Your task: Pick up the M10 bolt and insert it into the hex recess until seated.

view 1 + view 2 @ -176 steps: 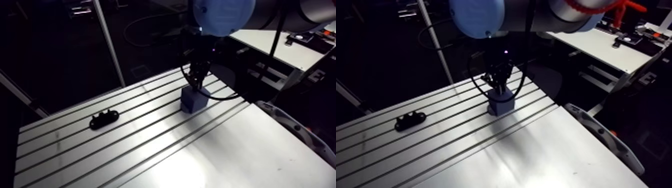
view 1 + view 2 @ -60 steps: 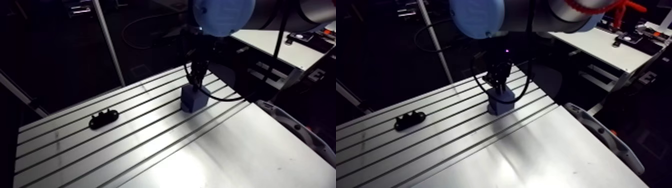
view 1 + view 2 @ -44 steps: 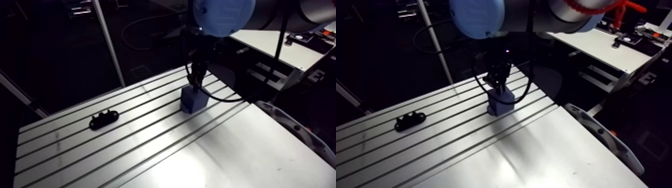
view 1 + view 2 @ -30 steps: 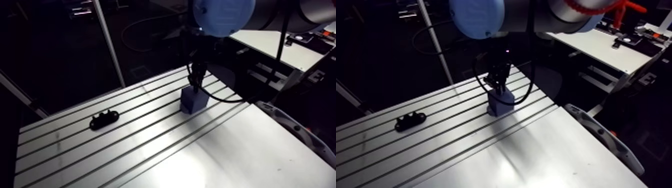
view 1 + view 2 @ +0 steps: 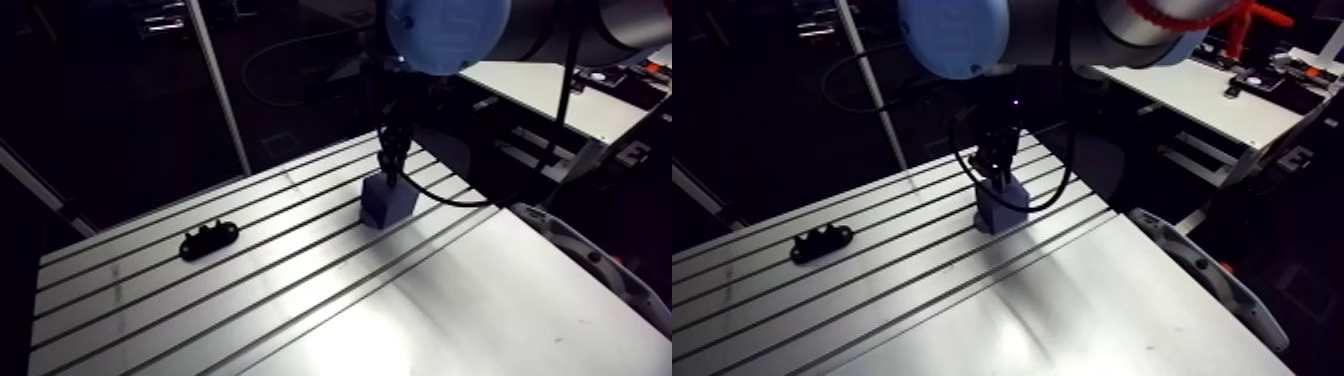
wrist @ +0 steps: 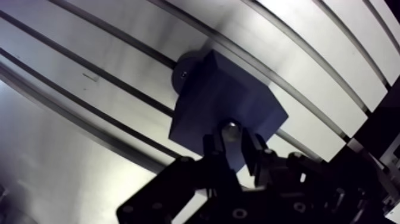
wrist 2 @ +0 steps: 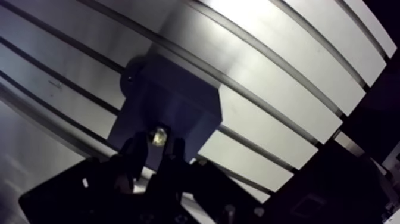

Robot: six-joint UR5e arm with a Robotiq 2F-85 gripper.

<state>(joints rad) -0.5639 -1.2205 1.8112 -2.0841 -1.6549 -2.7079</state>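
Note:
A blue block (image 5: 388,200) stands on the slotted table (image 5: 250,300) towards its far side. My gripper (image 5: 390,166) hangs just over the block's top. In the wrist view the fingers (image 6: 214,148) stand close together with the shiny end of the M10 bolt (image 6: 231,130) pressed between their tips, right over the block's top face (image 6: 220,98). The bolt's shank and the hex recess are hidden under the fingers and the bolt. A dark round part (image 6: 181,74) sticks out from the block's near left side.
A small black bracket-like piece (image 5: 208,238) lies on the table well to the left of the block. The table's right edge meets a curved white-grey guard (image 5: 590,260). Bare slotted plate stretches in front of the block.
The gripper has turned slightly over the block's top since the earliest frame. The block and the black piece have stayed in place.

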